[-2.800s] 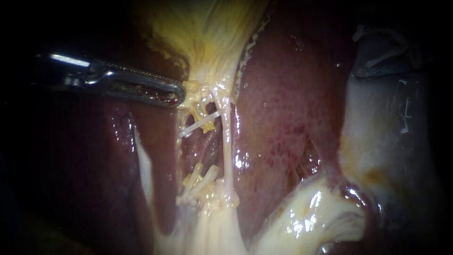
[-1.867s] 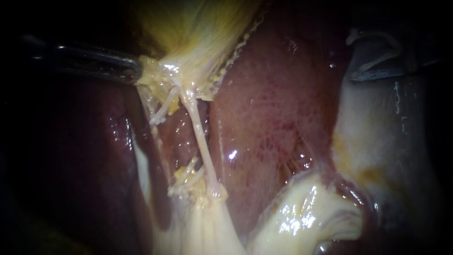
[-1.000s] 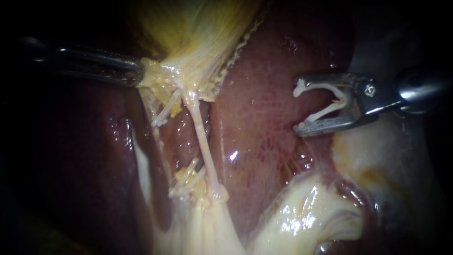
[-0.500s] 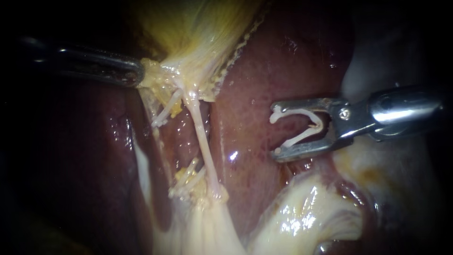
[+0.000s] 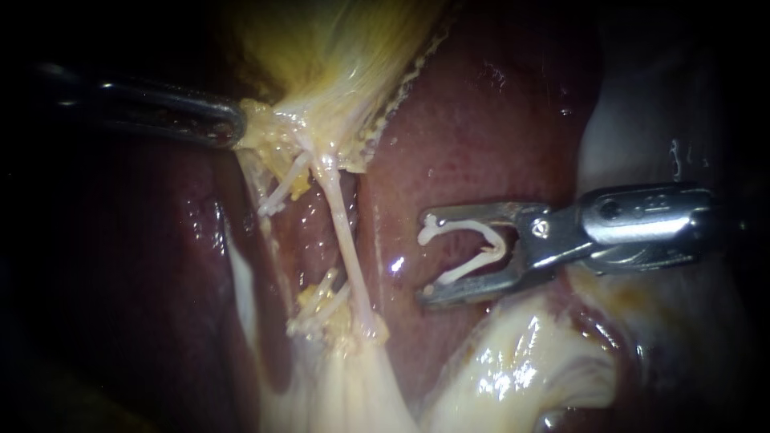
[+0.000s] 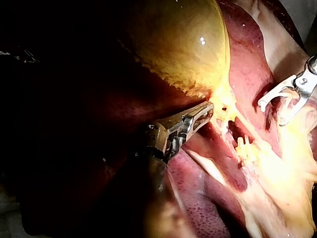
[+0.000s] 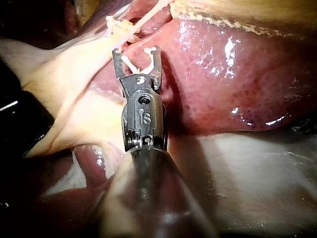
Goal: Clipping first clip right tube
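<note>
My left instrument (image 5: 234, 128) comes in from the dark side. Its pincer is pinching the yellow fringe at the narrow end of the gallbladder (image 5: 337, 56) and drawing it sideways, and I judge that this pull is what holds the strands below taut and apart. Just beside the grip, a short strand (image 5: 279, 188) ends loose. Next to it the right tube (image 5: 345, 240) runs straight and stretched down to the fatty knot at its foot. Its middle is bare, with a dark hollow behind, and that stretch looks to me like the place for a clip to pass round. Beyond it lies the liver (image 5: 481, 136), red, wet and shiny, and probably slippery to brush against. My right instrument (image 5: 427, 258) hovers over that surface. Its pincer is spread wide yet holds the white clip (image 5: 465, 228) between its two halves. The clip's open mouth faces the tube, near it but not touching, so nothing is clipped yet. The approach will need one arm of the clip on each side of the tube without snagging the liver. No worktop shows; the edges fall to black, and pale glistening tissue lies under my right shaft.
</note>
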